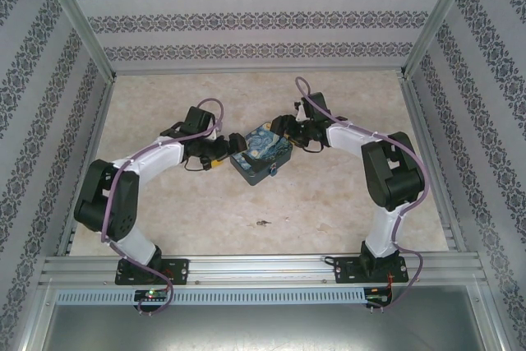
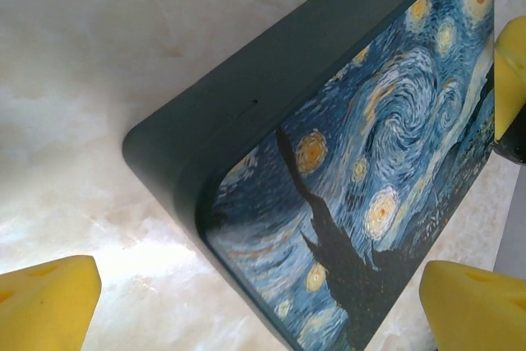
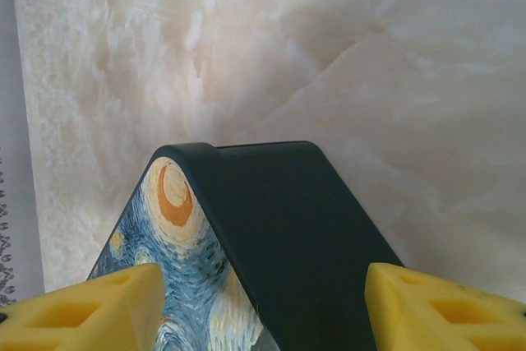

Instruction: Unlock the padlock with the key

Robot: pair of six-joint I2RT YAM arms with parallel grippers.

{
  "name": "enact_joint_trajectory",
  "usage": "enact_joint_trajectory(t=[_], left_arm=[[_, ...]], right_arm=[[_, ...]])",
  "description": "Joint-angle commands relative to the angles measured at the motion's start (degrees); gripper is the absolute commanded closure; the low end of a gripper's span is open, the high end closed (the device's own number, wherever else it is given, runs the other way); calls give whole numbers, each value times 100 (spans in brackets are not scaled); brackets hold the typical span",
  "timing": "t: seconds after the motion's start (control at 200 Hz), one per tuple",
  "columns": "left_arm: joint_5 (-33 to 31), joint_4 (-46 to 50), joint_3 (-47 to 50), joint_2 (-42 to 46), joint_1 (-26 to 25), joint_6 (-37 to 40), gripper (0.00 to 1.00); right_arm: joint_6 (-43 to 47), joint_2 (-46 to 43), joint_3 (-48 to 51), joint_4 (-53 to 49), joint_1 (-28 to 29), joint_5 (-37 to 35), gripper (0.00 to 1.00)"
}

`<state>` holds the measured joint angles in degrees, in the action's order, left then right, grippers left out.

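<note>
**Both pincers at the box, lock & key hard to spot**

Top view: printed box (image 1: 261,158) sits mid-frame on the table (image 1: 353,211). L pincer (image 1: 215,155) is at its left end, R pincer (image 1: 293,133) at its upper-right corner. A dark speck (image 1: 263,223) lies on the table below the box, well apart from both. It's prob. the key, but too small to be sure. A pale bit at the box's lower-right edge may be the padlock; can't tell.

L fingers (image 2: 45,302) are spread wide w/ a gap to the box, gripping nothing. R fingers (image 3: 90,310) are apart, 1 on each side of a box corner. Pressing or not, can't tell.

Risks: w/ L not gripping, a tug from R could spin or slide the box. A flat key on smooth table may skid under foam tips.

Views: top gives layout & the speck. Wrist views give finger gaps & box edges up close.
</note>
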<state>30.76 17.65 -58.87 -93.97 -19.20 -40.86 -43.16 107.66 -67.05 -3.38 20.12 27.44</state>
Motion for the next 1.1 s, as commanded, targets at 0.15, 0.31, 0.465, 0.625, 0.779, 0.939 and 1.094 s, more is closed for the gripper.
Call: enact_joint_trajectory(t=[0.15,0.31,0.465,0.625,0.779,0.939,1.094], left_arm=[[185,80,-783,-599,-75,125,0],[201,208,-1214,-943,-68,307,0],[261,221,-1533,-1224,-74,342,0],[316,145,-1729,-1424,-74,272,0],[322,101,-1888,-1568,-73,253,0],[87,411,-1962,-1524,-61,527,0],[-116,538,-1712,-1218,-44,667,0]], right_arm=[[-137,-628,742,398,180,9,34],[-354,-974,1291,796,253,-32,34],[-472,-1274,1711,966,273,-172,33],[-510,-1497,1982,1065,273,-286,29],[-508,-1528,2038,1057,247,-416,25],[-501,-1703,2114,949,190,-613,20],[-421,-2029,2283,795,152,-740,20]])
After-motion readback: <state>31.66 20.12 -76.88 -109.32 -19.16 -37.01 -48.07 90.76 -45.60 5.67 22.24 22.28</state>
